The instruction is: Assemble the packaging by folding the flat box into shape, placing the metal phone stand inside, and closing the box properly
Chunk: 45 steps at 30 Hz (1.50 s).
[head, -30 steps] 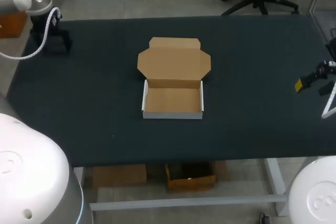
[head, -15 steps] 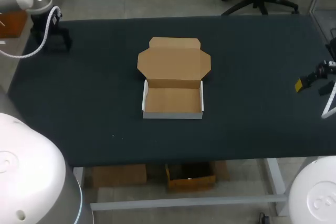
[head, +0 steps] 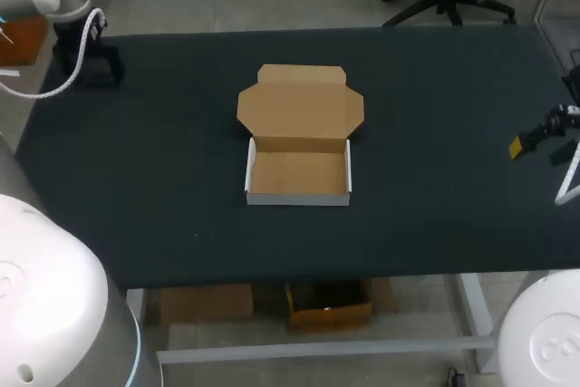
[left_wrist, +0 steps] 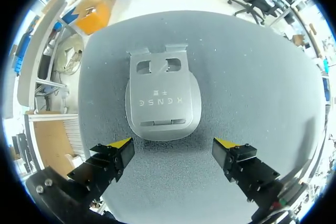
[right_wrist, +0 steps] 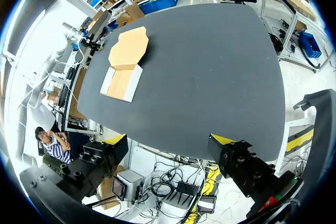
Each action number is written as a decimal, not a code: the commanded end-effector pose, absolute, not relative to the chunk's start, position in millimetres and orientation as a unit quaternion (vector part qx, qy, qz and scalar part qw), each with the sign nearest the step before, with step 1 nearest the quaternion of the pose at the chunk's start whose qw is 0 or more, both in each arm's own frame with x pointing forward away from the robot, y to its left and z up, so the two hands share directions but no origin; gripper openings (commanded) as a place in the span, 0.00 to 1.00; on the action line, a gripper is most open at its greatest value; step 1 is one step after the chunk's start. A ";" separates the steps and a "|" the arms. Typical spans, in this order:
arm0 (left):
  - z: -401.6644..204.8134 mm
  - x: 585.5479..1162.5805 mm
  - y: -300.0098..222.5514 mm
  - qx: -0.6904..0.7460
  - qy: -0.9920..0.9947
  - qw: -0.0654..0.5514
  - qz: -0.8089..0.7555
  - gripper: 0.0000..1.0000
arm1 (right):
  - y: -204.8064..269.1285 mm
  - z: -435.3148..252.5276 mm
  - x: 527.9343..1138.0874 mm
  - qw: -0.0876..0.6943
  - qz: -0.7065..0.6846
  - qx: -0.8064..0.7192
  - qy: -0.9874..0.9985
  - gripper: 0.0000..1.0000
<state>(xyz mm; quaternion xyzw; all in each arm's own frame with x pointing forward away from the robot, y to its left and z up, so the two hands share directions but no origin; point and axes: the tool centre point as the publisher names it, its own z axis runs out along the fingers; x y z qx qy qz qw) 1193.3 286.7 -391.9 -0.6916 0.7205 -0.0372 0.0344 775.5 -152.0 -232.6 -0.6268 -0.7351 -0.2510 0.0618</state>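
The cardboard box (head: pixel 298 172) sits mid-table as an open tray with white outer walls, and its brown lid (head: pixel 300 106) lies flat behind it. The tray is empty. The right wrist view shows the box (right_wrist: pixel 122 83) far ahead. In the left wrist view the grey metal phone stand (left_wrist: pixel 163 98) lies flat on the table just ahead of my left gripper (left_wrist: pixel 173 144), whose fingers stand open and apart from it. In the head view the left gripper (head: pixel 87 62) is at the far left corner and hides the stand. My right gripper (head: pixel 542 138) hangs open at the table's right edge, holding nothing (right_wrist: pixel 168 140).
The black table (head: pixel 435 188) carries only the box and the stand. Wide bare stretches lie on either side of the box and in front of it.
My left arm has shifted slightly at the far left corner. The box and the right arm have not moved.
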 end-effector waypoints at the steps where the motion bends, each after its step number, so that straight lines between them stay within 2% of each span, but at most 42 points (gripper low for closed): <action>1: -394.5 1204.3 288.8 -0.692 0.721 0.013 -0.016 1.00 | -152.5 -230.8 774.7 0.064 -0.250 -0.626 -0.735 1.00; 45: -396.4 1233.8 291.8 -0.697 0.717 0.013 -0.005 1.00 | -152.5 -230.8 774.7 0.064 -0.250 -0.626 -0.735 1.00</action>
